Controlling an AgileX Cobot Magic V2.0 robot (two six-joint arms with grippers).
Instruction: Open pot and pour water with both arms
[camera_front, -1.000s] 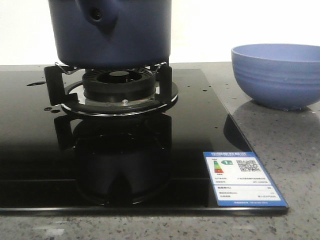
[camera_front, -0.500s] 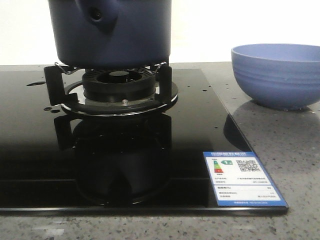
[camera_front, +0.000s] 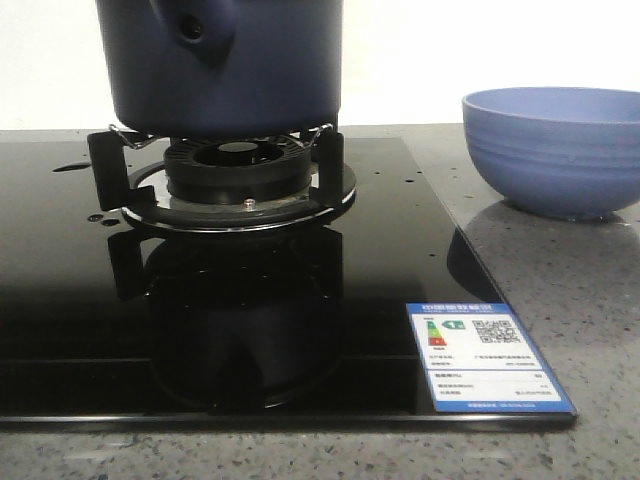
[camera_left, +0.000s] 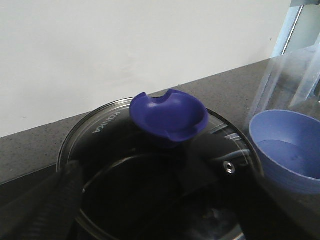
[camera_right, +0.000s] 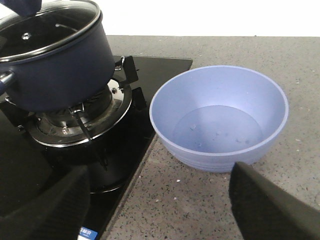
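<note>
The left claw (camera_left: 150, 210) hovers over the pot (camera_front: 225, 65), apparently open around its lid knob (camera_left: 169, 116). The pot sits lidded on the burner (camera_front: 238, 175). The right claw (camera_right: 160, 210), spread empty, hangs near the bowl (camera_right: 220, 122) beside the pot.

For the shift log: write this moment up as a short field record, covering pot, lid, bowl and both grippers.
pot: dark blue pot standing on the burner grate
lid: glass lid on the pot, blue knob on top
bowl: light-blue bowl on the counter beside the stove, nothing poured in
left gripper: over the lid, jaw state unclear
right gripper: fingers apart, holding nothing, near the bowl
</note>
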